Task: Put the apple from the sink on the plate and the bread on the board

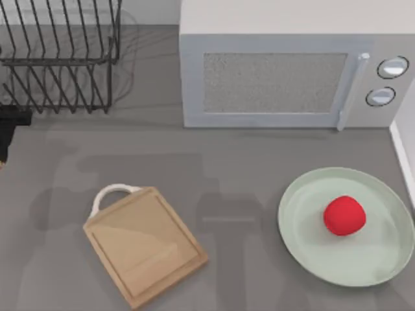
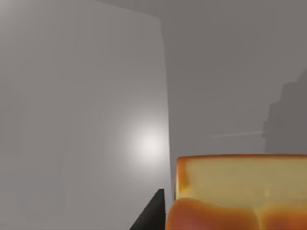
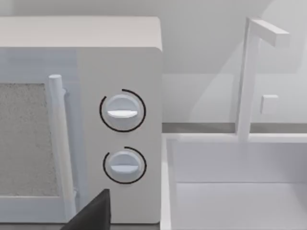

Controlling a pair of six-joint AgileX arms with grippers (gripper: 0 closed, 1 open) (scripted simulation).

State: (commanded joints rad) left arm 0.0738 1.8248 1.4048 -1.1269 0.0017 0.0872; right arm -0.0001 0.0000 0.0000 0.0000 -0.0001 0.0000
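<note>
The apple (image 1: 344, 215) lies on the plate (image 1: 305, 246) at the bench's (image 1: 246, 168) right side; the board (image 1: 144, 245) lies bare at lower left; the bread (image 2: 240, 191) sits right against the left hand (image 2: 165, 211), though whether that hand grasps it I cannot tell; the right hand (image 3: 91, 215) faces the microwave (image 3: 120, 120) beside the sink (image 3: 230, 191).

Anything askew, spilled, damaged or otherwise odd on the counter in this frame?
Nothing is spilled or damaged. The board lies at a slant to the counter's edges, its top bare. The apple sits on the plate. The bread appears close up in the left wrist view.
</note>
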